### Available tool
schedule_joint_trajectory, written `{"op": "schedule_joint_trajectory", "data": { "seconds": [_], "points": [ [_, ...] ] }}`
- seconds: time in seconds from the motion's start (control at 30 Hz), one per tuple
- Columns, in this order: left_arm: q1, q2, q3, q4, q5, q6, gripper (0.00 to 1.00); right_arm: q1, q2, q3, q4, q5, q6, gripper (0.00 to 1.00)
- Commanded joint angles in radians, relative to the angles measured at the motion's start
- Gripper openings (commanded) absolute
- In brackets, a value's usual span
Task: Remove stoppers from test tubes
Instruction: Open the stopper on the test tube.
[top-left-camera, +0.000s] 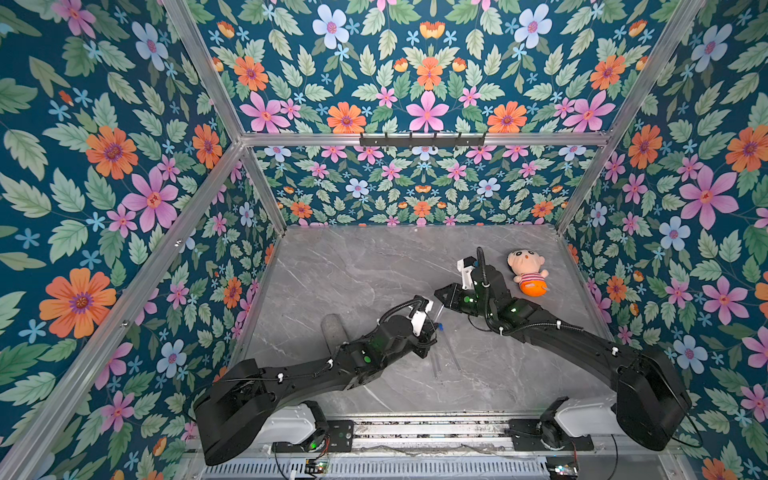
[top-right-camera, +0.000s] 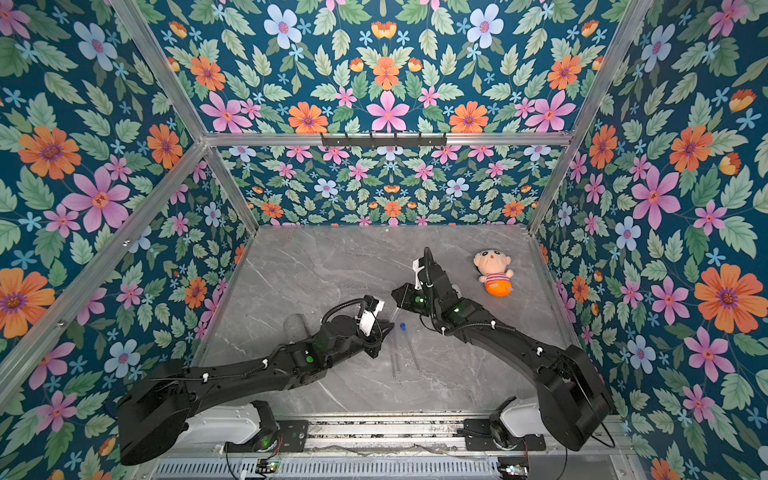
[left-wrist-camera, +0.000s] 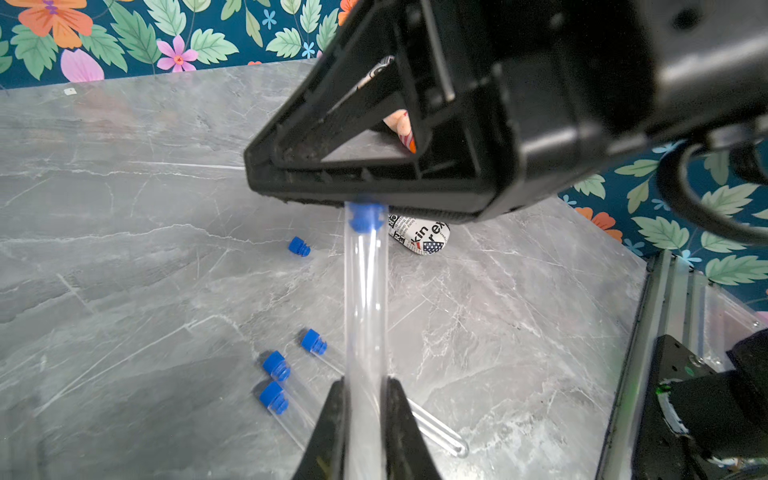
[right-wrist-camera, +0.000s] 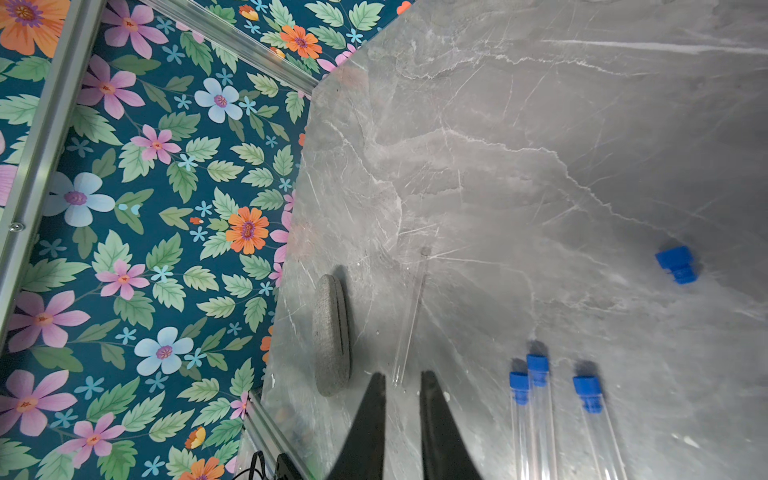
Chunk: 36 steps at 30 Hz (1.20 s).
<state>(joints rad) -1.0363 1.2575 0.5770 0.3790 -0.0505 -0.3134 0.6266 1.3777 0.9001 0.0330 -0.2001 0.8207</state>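
My left gripper (left-wrist-camera: 365, 380) is shut on a clear test tube (left-wrist-camera: 365, 299), held off the marble. The tube's blue stopper (left-wrist-camera: 365, 218) is pinched at its top between the fingers (left-wrist-camera: 374, 183) of my right gripper (right-wrist-camera: 402, 376), which is shut on it. From the right wrist that stopper is hidden. Three more stoppered test tubes (right-wrist-camera: 536, 415) lie side by side on the table, their stoppers (left-wrist-camera: 276, 365) in place. One loose stopper (right-wrist-camera: 675, 264) and an empty tube (left-wrist-camera: 436, 428) lie nearby. Both top views show the two grippers (top-left-camera: 436, 309) meeting mid-table.
A grey speckled cylinder (top-left-camera: 334, 332) lies behind the left arm. A plush doll (top-left-camera: 527, 272) sits at the back right. A newsprint-patterned can (left-wrist-camera: 419, 239) lies behind the right gripper. Floral walls and aluminium rails (right-wrist-camera: 266, 419) bound the marble table (top-left-camera: 353, 266).
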Motion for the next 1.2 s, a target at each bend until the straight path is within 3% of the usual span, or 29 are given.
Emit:
{"op": "schedule_joint_trajectory", "data": {
  "seconds": [0.0, 0.73, 1.17],
  "points": [
    [-0.001, -0.015, 0.009, 0.013, 0.000, 0.006, 0.14, 0.001, 0.013, 0.007, -0.034, 0.074, -0.044, 0.00],
    [-0.001, 0.005, -0.024, 0.037, -0.032, -0.005, 0.13, 0.004, -0.076, -0.014, -0.030, 0.084, -0.029, 0.00],
    [-0.001, -0.005, -0.024, -0.005, -0.071, -0.013, 0.13, -0.099, -0.197, -0.077, -0.005, 0.019, 0.022, 0.00]
  ]
}}
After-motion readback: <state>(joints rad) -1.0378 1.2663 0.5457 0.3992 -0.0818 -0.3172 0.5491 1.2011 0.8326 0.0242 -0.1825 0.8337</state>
